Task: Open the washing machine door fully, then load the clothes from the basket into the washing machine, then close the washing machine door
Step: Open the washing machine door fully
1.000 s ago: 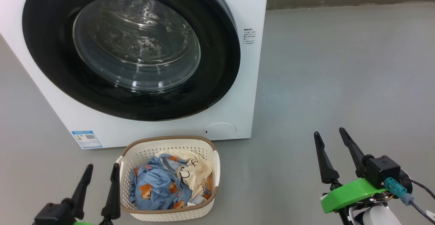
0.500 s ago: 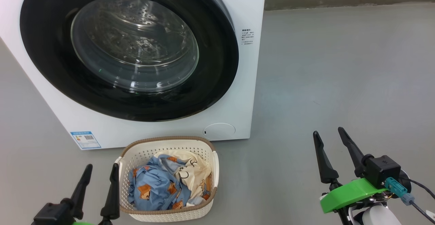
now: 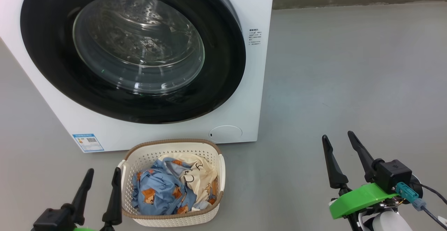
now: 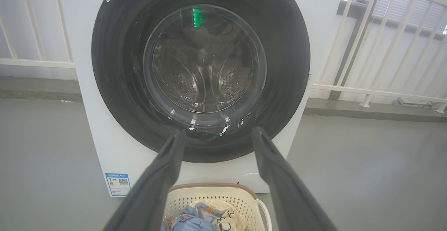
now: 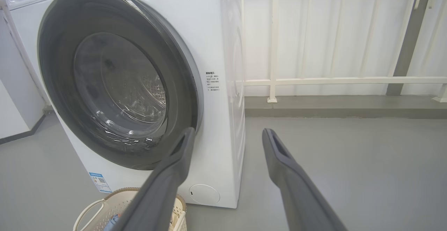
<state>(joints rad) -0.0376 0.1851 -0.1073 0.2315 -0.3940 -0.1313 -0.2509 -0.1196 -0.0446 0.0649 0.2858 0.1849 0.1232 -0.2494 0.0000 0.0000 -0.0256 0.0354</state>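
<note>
Both arms are low and waiting. The left gripper (image 3: 104,170) sits near-left, just beside the basket (image 3: 174,143), fingers spread wide with nothing between them. The right gripper (image 3: 337,135) is out on the right over bare floor (image 3: 349,67), spread just as wide and equally empty. The thing to watch is the door (image 3: 223,67), the big black ring on the front of the washer (image 3: 251,119), farther off and higher than both grippers. It looks flush to me. A grey band runs down its right edge between the black rim and the white front, but that's only trim, and I'd say the door is shut with the hinge on the left. That makes the right edge the free one, and everything turns on that. That edge lies far and to the left of the right gripper, with open floor between them. The left gripper sits below the hinge half with the basket at its side. I'd call the right arm the nearer and the better placed. The clothes (image 3: 167,189), blue bear print and cream, lie heaped in the basket on the floor just in front of the washer, below the door's lower rim.
</note>
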